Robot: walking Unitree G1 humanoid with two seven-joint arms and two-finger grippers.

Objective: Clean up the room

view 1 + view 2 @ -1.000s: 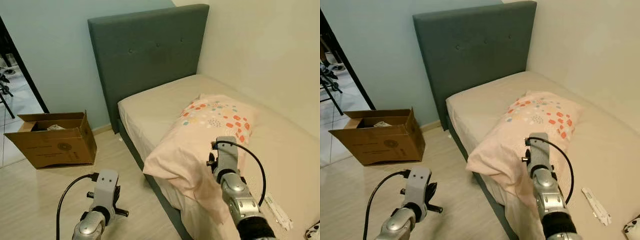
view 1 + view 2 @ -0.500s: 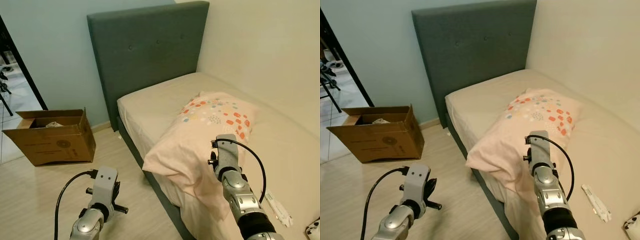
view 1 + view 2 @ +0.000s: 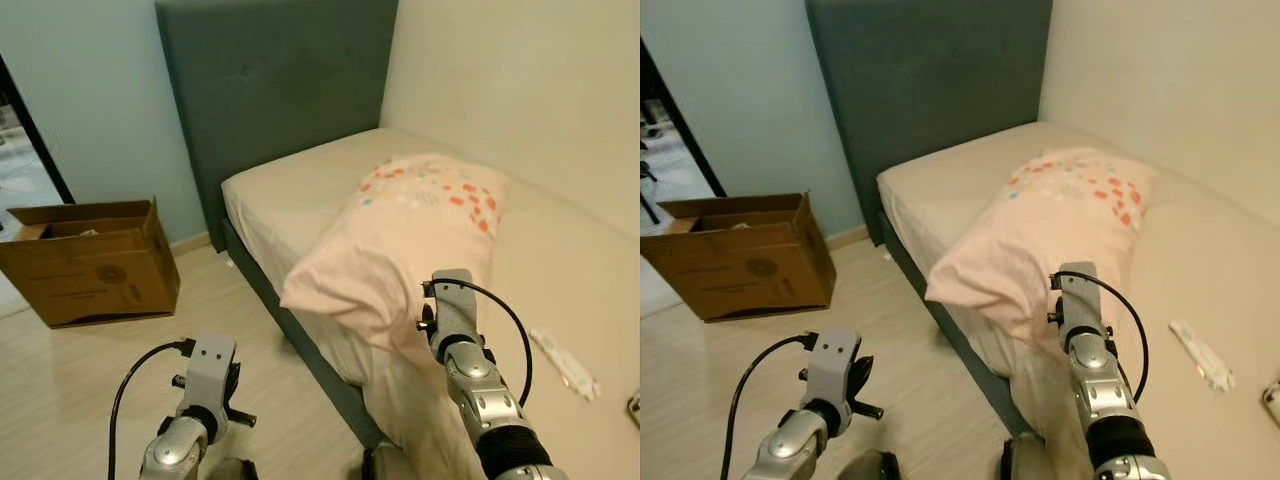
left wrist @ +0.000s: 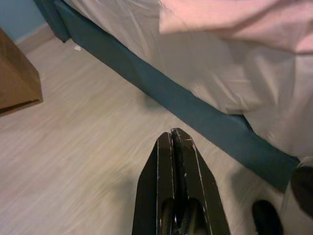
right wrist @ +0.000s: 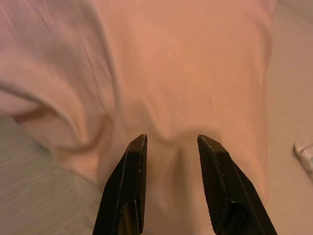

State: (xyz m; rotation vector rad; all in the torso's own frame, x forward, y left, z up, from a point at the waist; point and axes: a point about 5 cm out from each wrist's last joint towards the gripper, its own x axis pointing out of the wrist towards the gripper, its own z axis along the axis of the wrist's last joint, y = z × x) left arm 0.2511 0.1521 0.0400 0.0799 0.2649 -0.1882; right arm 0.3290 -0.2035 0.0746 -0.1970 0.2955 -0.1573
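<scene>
Pillow (image 3: 400,245) lies mid-frame, overhanging the bed (image 3: 590,290) edge; our view has drawn closer. Our right gripper (image 5: 171,147), fingers apart, now hovers over its lower corner, unclamped. Left gripper (image 4: 174,142) hangs together above the floor (image 3: 120,370).

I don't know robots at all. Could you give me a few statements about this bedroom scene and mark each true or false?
1. The pink pillow hangs partly over the bed's edge. True.
2. The right gripper is shut tight. False: its fingers are apart, close to the pillow.
3. The cardboard box sits on the bed. False: it stands on the floor.
4. The left gripper is shut, above the floor. True.
5. The headboard is red. False: it is grey-green.
</scene>
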